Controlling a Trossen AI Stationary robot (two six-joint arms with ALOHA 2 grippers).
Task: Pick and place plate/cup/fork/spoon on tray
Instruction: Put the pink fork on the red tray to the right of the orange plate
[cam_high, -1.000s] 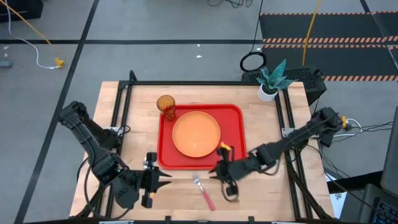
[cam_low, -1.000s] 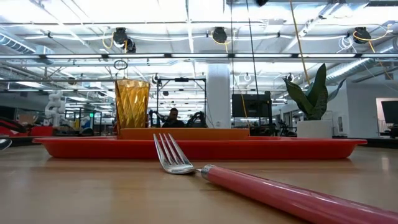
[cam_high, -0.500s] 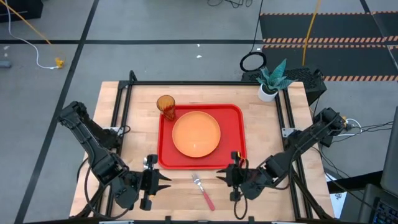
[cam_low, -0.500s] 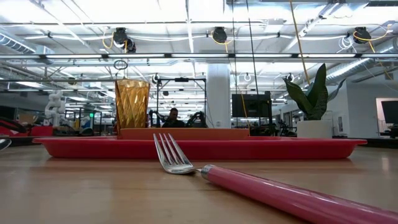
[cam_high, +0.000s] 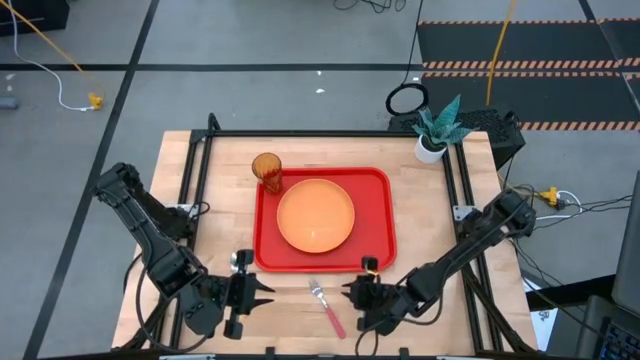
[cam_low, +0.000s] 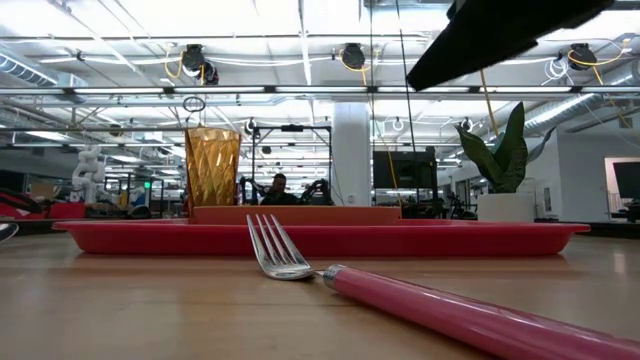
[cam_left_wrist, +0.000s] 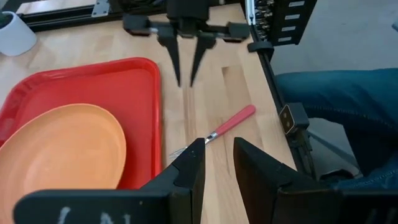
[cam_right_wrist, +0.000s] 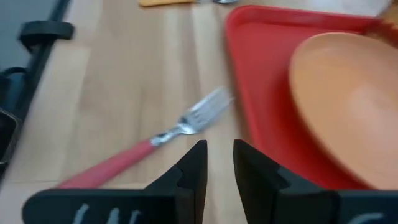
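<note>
Our right gripper (cam_high: 352, 293) sits just beside the small fork (cam_high: 326, 306) with silver tines and pinkish-red plastic handle, which lies flat on the wooden table (cam_high: 430, 200) in front of the large red rectangular plastic tray (cam_high: 375, 215). Fingers narrow, nothing held. The left gripper (cam_high: 262, 293) waits on the fork's other side, also narrow and empty. Risk as we see it: the thin handle lies flush on the wood, so fingertips could skate over it or spin it away. The round orange plate (cam_high: 315, 214) is already on the tray; the amber tumbler (cam_high: 266, 168) is at its far left corner.
</note>
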